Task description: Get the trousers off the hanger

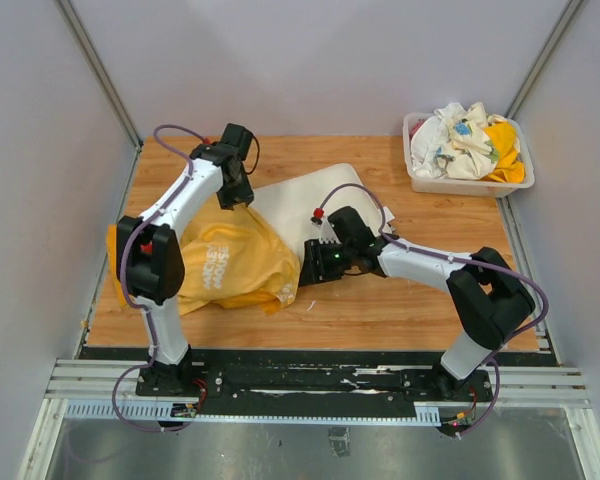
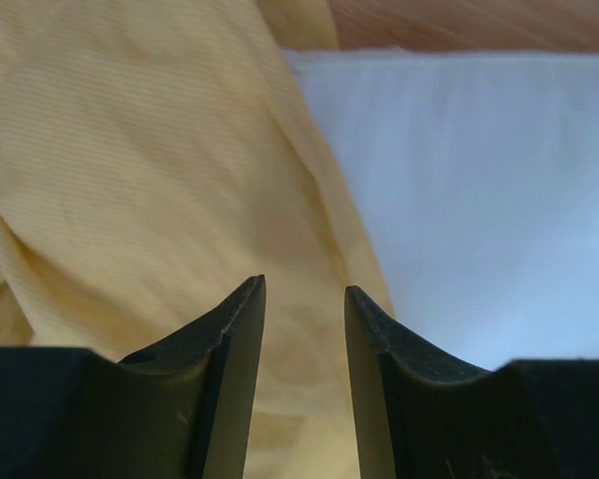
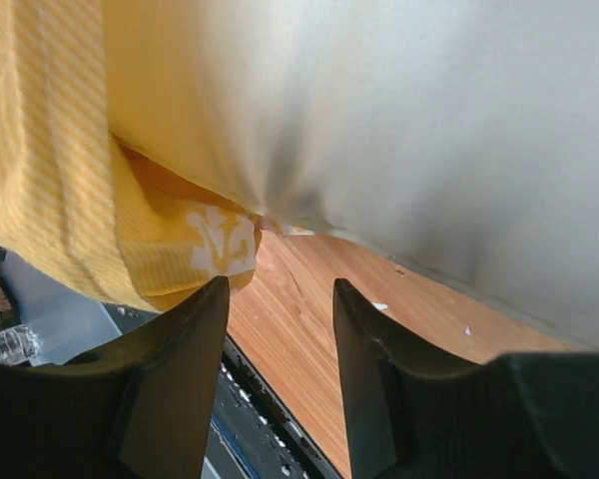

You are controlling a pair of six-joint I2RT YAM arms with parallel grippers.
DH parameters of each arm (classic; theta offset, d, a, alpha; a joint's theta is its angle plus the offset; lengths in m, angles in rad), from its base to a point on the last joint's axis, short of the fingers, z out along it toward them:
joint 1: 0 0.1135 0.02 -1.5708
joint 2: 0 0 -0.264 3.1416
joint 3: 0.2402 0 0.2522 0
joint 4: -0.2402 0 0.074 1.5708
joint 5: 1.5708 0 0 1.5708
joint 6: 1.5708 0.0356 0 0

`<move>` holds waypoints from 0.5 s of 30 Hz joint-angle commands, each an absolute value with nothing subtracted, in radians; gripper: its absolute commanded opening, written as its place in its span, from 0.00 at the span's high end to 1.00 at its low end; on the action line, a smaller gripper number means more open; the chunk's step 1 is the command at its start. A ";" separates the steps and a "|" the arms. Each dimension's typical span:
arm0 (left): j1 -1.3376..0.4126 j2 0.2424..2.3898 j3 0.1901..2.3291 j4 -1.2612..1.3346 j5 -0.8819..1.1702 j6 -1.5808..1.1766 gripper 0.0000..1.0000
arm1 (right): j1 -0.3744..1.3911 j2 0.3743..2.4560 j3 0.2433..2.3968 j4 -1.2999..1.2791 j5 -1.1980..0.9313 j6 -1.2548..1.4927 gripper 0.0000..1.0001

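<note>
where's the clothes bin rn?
Top external view: the clothes bin sits at the far right corner of the table, beyond the right gripper, apart from the white cloth.

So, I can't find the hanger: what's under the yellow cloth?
Only the table shows around the yellow cloth, with a white cloth alongside. No hanger is visible; anything beneath is covered.

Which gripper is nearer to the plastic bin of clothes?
Right. The right gripper sits at mid-table, left of the bin; the left gripper hovers farther left, over the yellow garment.
</note>
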State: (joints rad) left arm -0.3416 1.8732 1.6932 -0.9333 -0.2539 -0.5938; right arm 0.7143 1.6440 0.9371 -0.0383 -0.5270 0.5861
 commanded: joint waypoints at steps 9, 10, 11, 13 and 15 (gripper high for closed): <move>-0.265 2.158 2.051 -1.014 -0.277 -0.630 0.50 | 0.722 1.648 0.953 -0.095 -0.515 0.517 0.53; -0.265 2.181 2.080 -1.022 -0.271 -0.628 0.47 | 0.723 1.649 0.954 -0.096 -0.517 0.515 0.54; -0.264 2.203 2.103 -1.028 -0.259 -0.620 0.46 | 0.723 1.650 0.956 -0.100 -0.520 0.514 0.54; -0.264 2.246 2.141 -1.074 -0.269 -0.612 0.45 | 0.721 1.650 0.956 -0.107 -0.517 0.511 0.54; -0.264 2.258 2.121 -1.090 -0.295 -0.602 0.45 | 0.721 1.645 0.956 -0.109 -0.516 0.508 0.54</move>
State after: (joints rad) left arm -0.2649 2.2169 2.1040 -1.0077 -0.2676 -0.6106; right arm 0.7143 1.6440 0.9398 -0.0849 -0.5148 0.5335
